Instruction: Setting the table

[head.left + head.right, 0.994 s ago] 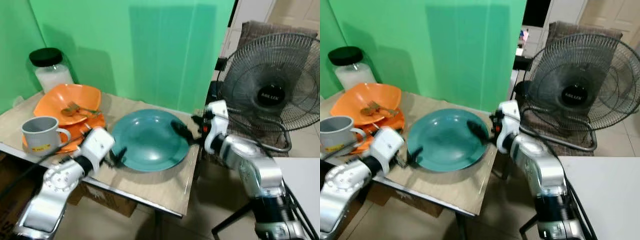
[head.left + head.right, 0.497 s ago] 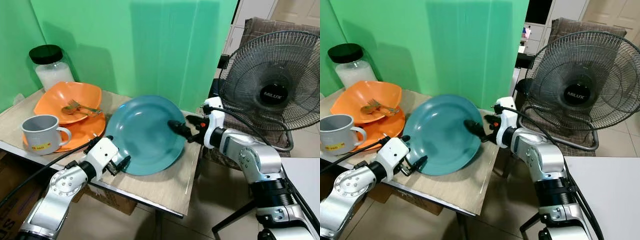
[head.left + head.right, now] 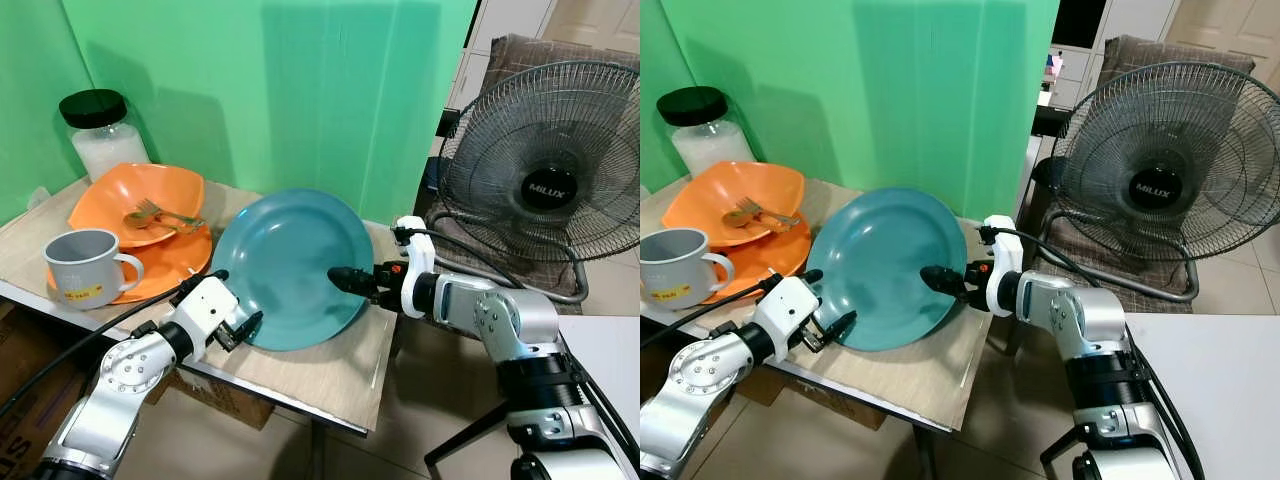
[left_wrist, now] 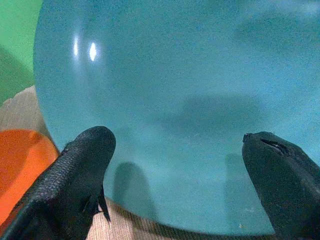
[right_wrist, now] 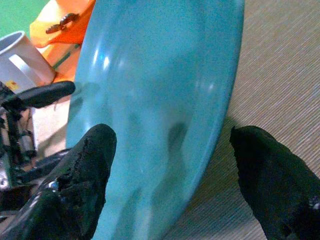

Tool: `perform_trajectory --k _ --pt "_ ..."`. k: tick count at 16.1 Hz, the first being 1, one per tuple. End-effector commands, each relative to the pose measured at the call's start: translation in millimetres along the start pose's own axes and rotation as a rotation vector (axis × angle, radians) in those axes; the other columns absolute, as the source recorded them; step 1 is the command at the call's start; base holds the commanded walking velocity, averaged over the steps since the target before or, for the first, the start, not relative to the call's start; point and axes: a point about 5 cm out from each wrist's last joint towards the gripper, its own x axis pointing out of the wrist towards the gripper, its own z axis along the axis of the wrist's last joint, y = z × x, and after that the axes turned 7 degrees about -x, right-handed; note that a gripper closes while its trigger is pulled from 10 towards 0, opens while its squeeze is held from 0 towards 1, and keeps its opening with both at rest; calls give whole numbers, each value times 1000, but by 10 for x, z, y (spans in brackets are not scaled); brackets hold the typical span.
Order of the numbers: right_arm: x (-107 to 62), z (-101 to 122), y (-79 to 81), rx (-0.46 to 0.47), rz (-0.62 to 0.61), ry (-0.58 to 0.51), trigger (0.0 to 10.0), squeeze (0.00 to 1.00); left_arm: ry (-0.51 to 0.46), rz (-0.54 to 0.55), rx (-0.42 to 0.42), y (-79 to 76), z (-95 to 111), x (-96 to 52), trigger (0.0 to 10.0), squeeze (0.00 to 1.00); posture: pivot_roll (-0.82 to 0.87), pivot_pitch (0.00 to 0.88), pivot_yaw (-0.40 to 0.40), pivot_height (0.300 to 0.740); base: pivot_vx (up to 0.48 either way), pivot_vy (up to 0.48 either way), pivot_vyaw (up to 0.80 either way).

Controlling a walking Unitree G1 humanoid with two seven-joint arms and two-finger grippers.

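- The left gripper has its fingers spread apart at the near lower rim of the teal plate; one sits over the rim, and whether they actually press it is hard to tell.
- The right gripper reaches in from the right, its fingers also parted, one in front of the plate's face and one behind its right edge.
- The plate is tilted up, its far edge raised and its near edge low by the worktop.
- Just left of the plate, an orange bowl holding a fork rests on an orange plate.
- A grey mug stands at the front left, with a lidded jar behind the bowl.
- A standing fan is off to the right of the worktop.
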Motion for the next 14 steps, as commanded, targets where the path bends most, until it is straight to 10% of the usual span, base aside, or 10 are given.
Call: perform_trajectory --k 1,14 --pt "-7 59 14 18 -3 0 0 0 5 -15 -4 -14 -6 32 10000 0 -66 6 -18 740 0 0 0" --pt "20 38 57 161 -24 16 0 0 -16 -18 1 -22 -1 97 10000 0 -71 0 -16 740 0 0 0"
